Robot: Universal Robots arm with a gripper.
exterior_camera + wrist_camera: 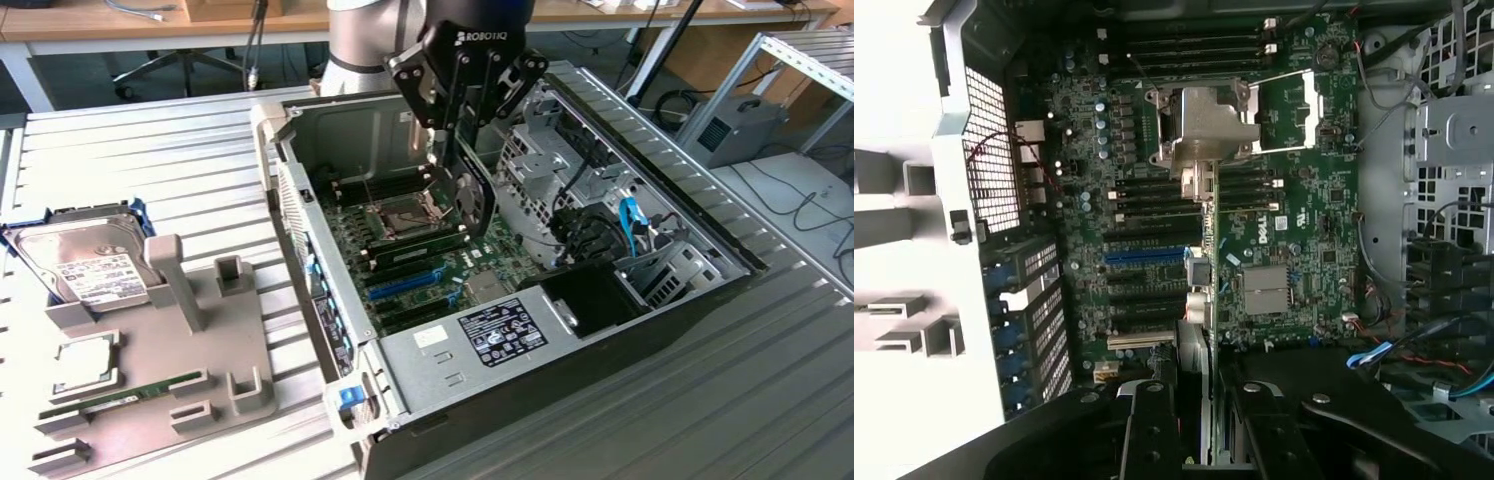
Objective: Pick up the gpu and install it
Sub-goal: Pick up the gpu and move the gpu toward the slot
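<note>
My gripper [462, 135] hangs over the open computer case [534, 330], shut on the top edge of the gpu [470, 195]. The dark card hangs upright below the fingers, its lower edge well above the motherboard [427, 250] near the memory slots and the processor socket. In the wrist view the gpu [1197, 290] is seen edge on, a thin strip running from between my fingers [1146, 425] out over the board beside the blue expansion slot [1144, 256]. The card does not touch the board.
A grey fixture tray [200, 340] lies at the exterior view's left, holding a silver hard drive [83, 265], a processor [83, 362] and a green memory stick [127, 393]. Drive cages and cables [587, 210] fill the case's far side. The power supply [494, 330] sits at the near end.
</note>
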